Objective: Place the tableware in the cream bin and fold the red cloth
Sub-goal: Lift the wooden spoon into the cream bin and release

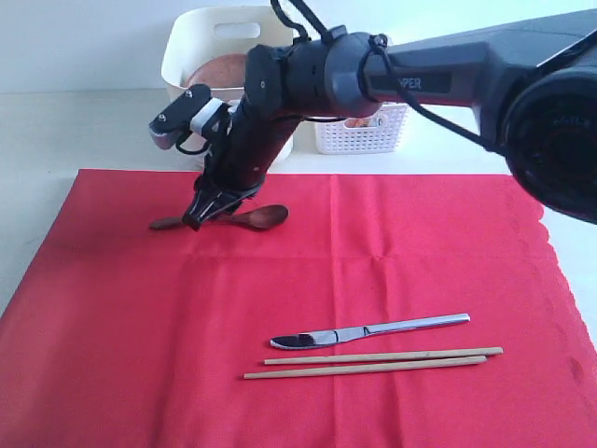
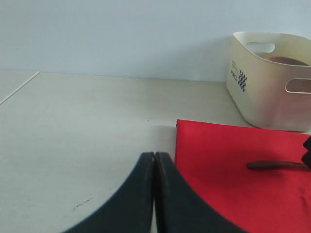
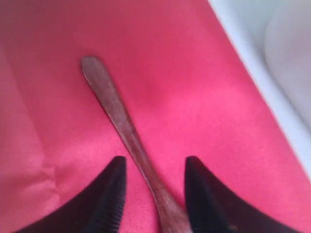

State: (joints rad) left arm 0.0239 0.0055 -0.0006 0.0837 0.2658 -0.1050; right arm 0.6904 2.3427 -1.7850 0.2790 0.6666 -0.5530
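Straddling the slim dark wooden spoon (image 3: 121, 126) on creased red cloth (image 3: 204, 82), right end effector (image 3: 155, 162) stands apart (seemingly untouching).

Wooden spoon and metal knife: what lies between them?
Nothing but bare red cloth; the exterior view shows that stretch from wooden spoon to metal knife.

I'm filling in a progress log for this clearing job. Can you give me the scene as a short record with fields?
right gripper: open, jaws either side of the spoon handle
left gripper: shut, holding nothing
spoon: flat on the cloth, near the bin
knife: on the cloth, beside the chopsticks
bin: holds the plate
not yet binned: spoon, knife, chopsticks
cloth: spread out, unfolded
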